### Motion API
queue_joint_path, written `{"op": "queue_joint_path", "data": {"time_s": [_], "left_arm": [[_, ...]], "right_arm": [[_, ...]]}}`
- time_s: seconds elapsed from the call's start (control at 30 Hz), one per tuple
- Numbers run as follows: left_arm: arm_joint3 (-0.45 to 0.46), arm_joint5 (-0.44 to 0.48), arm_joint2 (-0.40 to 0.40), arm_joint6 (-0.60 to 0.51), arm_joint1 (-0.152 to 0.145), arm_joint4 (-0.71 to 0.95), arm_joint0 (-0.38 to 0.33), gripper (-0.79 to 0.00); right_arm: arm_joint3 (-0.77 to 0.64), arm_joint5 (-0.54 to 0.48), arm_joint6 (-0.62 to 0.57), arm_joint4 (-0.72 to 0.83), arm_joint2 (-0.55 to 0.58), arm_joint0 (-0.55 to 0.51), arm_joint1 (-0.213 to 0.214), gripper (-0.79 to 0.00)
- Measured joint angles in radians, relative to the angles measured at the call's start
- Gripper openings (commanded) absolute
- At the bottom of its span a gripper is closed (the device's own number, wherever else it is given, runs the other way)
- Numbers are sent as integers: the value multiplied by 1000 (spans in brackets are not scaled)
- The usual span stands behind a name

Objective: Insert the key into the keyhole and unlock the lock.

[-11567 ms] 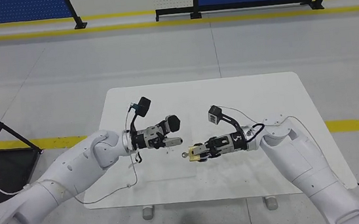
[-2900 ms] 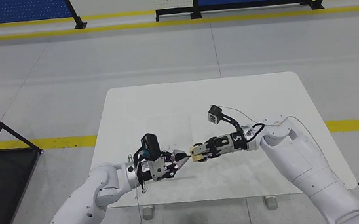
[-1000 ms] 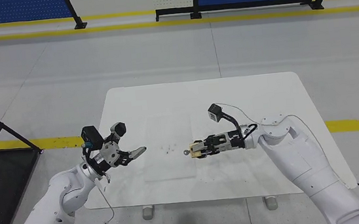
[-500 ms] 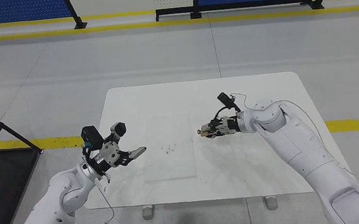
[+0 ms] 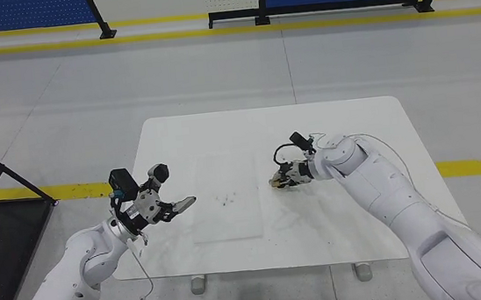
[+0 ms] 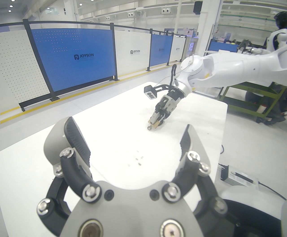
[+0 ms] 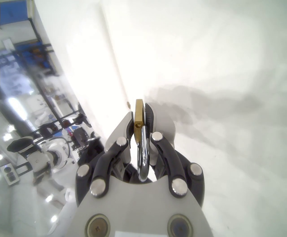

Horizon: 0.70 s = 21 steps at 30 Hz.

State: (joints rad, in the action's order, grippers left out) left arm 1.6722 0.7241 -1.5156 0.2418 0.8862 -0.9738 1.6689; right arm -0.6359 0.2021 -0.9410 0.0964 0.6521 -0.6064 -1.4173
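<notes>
One white table (image 5: 353, 129) with a smooth, matte top and rounded corners is seen from above, and two grippers of like build are held over it. Each gripper is made of two pale grey fingers with black ribbed pads, carried on black linkages that are fastened with round silver screws. The left gripper (image 6: 129, 125) is spread wide with nothing between its pads (image 6: 77, 137), and it is placed at the table's left edge (image 5: 174, 188), well apart from the lock. The right gripper (image 5: 277, 181) is tilted down toward the middle of the table and is clenched on a single padlock (image 7: 139, 114). The lock's flat, rectangular brass body is pinched on its two broad faces by the fingertips (image 7: 154, 112). Its curved, polished steel shackle (image 7: 142, 154) is turned back between the linkages toward the wrist. From the left wrist view, the padlock (image 6: 156, 123) is seen at the very tip of the right gripper (image 6: 159, 119), low over the tabletop. One small silver key (image 6: 149, 128) with a rounded head is seen projecting from the body's free end, beyond the fingertips. Whether the key is touching the table cannot be told. A few tiny dark specks (image 6: 136, 160) are scattered on the surface between the two grippers.
</notes>
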Motion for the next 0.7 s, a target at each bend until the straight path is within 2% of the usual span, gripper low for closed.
{"op": "queue_joint_path", "data": {"time_s": [0.27, 0.3, 0.33, 0.37, 0.7], "left_arm": [[0, 0, 0, 0, 0, 0, 0, 0], [0, 0, 0, 0, 0, 0, 0, 0], [0, 0, 0, 0, 0, 0, 0, 0], [0, 0, 0, 0, 0, 0, 0, 0], [0, 0, 0, 0, 0, 0, 0, 0]], "right_arm": [[81, -13, 25, -36, -38, 26, -41, -785], [87, -17, 26, -39, -40, 28, -44, -693], [95, -20, 32, -47, -44, 32, -49, -394], [100, -21, 37, -54, -47, 35, -52, 0], [122, -29, 91, -103, -54, 52, -73, 0]]}}
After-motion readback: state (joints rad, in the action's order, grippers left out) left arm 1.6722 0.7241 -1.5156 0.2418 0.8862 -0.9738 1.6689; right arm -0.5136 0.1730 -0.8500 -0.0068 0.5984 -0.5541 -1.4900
